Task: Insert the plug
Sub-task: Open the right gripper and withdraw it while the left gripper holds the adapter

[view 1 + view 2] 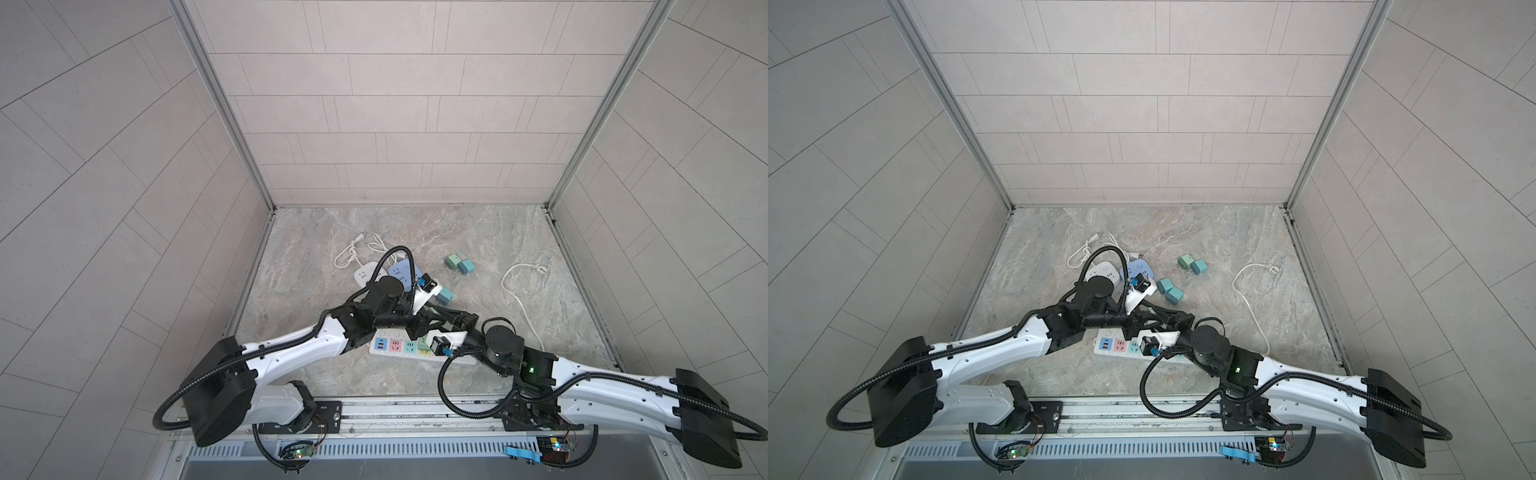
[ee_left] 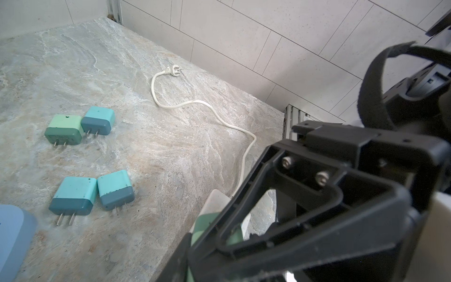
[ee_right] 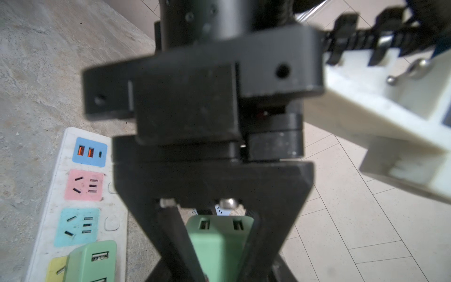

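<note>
A green plug (image 3: 219, 244) with two USB ports is pinched between black fingers beside the white power strip (image 3: 61, 195). My left gripper (image 1: 417, 329) comes down on the plug from above, shut across its flat faces. My right gripper (image 3: 219, 277) meets it from the side and is shut on its narrow edges. The arms hide this plug in both top views. The strip (image 1: 390, 347) shows blue USB, pink and teal panels. A second green plug (image 3: 92, 258) sits in it by the yellow panel.
Several loose teal and green plugs (image 2: 73, 195) (image 2: 64, 130) lie on the marble table behind the strip. A white cord (image 2: 195, 102) snakes along the right side. A blue strip (image 1: 401, 272) and a white one (image 1: 365, 274) lie behind the left arm.
</note>
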Controlling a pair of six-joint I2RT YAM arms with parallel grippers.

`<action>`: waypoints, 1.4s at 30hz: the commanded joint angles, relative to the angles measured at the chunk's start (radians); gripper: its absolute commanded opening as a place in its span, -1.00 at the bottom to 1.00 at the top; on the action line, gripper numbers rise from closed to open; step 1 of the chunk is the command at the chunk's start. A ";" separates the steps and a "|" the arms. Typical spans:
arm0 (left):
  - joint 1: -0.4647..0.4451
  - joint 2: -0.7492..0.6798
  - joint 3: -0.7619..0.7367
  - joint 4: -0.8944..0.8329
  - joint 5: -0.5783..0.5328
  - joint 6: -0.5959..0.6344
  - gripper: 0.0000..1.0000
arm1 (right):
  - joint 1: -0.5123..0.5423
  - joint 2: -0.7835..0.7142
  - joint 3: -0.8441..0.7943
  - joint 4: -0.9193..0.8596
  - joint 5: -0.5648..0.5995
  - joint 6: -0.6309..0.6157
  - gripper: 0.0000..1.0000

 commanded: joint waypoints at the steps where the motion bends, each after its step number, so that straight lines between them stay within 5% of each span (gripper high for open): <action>1: -0.003 0.025 0.013 -0.045 -0.022 0.020 -0.33 | 0.015 -0.037 0.012 0.113 -0.047 0.010 -1.00; 6: -0.004 0.029 0.017 -0.050 -0.022 0.021 -0.99 | 0.015 -0.036 0.015 0.105 -0.038 0.015 -1.00; 8: -0.004 0.026 0.017 -0.053 -0.030 0.023 -1.00 | 0.016 -0.039 0.021 0.087 -0.027 0.028 -0.83; 10: -0.004 0.019 0.012 -0.050 -0.042 0.024 -1.00 | 0.015 -0.046 0.025 0.060 -0.016 0.032 -0.26; 11: -0.003 0.014 0.009 -0.050 -0.048 0.025 -1.00 | 0.016 -0.051 0.026 0.046 -0.012 0.029 0.78; 12: -0.003 0.007 0.006 -0.052 -0.056 0.028 -1.00 | 0.015 -0.058 0.025 0.026 -0.005 0.029 0.99; 22: -0.002 -0.133 -0.036 -0.114 -0.238 0.120 -1.00 | -0.044 -0.234 -0.058 -0.076 0.064 0.113 0.99; 30: -0.004 -0.324 -0.032 -0.248 -0.468 0.243 -1.00 | -0.350 -0.303 -0.083 -0.141 0.004 0.508 0.99; 36: -0.027 -0.373 -0.015 -0.357 -0.435 0.428 -1.00 | -0.644 -0.258 -0.077 -0.174 -0.004 0.878 0.99; 39: -0.040 -0.329 0.034 -0.554 -0.341 0.657 -1.00 | -0.737 -0.172 -0.069 -0.170 -0.018 0.961 0.99; 42: -0.066 -0.292 0.095 -0.658 -0.389 0.674 -1.00 | -0.778 -0.089 -0.060 -0.153 -0.020 1.011 0.99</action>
